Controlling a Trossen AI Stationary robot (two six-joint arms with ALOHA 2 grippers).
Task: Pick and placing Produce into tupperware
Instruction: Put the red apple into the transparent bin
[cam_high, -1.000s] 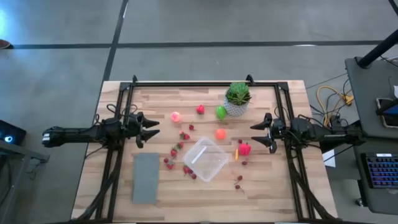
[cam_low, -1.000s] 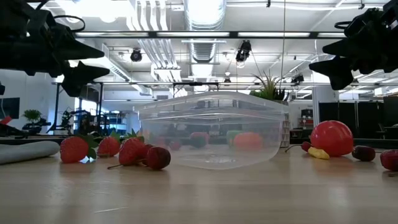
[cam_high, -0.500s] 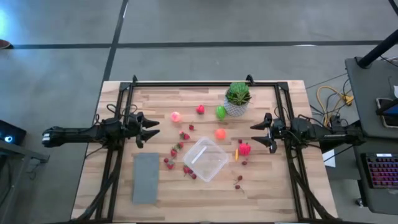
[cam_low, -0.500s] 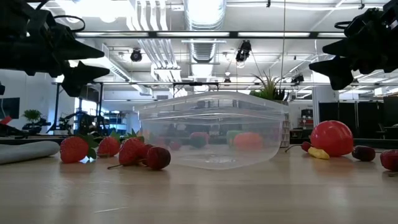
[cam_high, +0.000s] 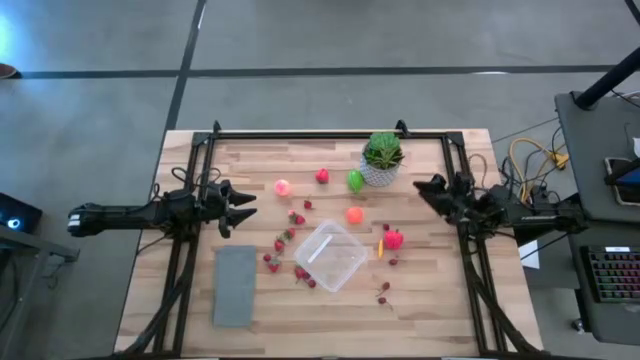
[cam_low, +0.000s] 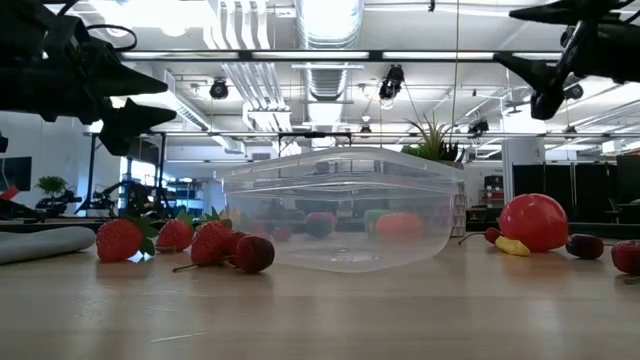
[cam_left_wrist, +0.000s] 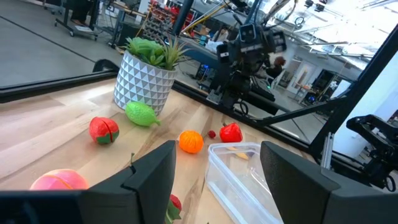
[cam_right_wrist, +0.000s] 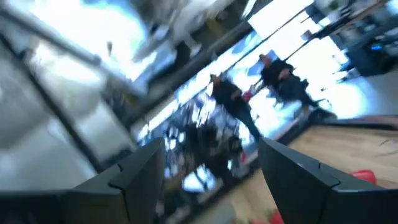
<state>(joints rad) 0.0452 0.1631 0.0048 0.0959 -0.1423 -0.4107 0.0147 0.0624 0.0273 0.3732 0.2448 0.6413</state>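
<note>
Clear tupperware (cam_high: 331, 256) near the table's middle, apparently empty, though the high view is coarse. Produce lies around it: strawberries (cam_high: 284, 243) on its left-arm side, a red piece (cam_high: 394, 239) just beside its right-arm side. Left gripper (cam_high: 243, 207) and right gripper (cam_high: 422, 185), jaws parted and holding nothing, flank it, well apart from it.

The right end effector (cam_high: 432, 187) has swung toward the far side of the worktop and lifted. The red piece (cam_high: 394, 239) that lay just ahead of its fingers now sits nearer-side of it, farther off.
</note>
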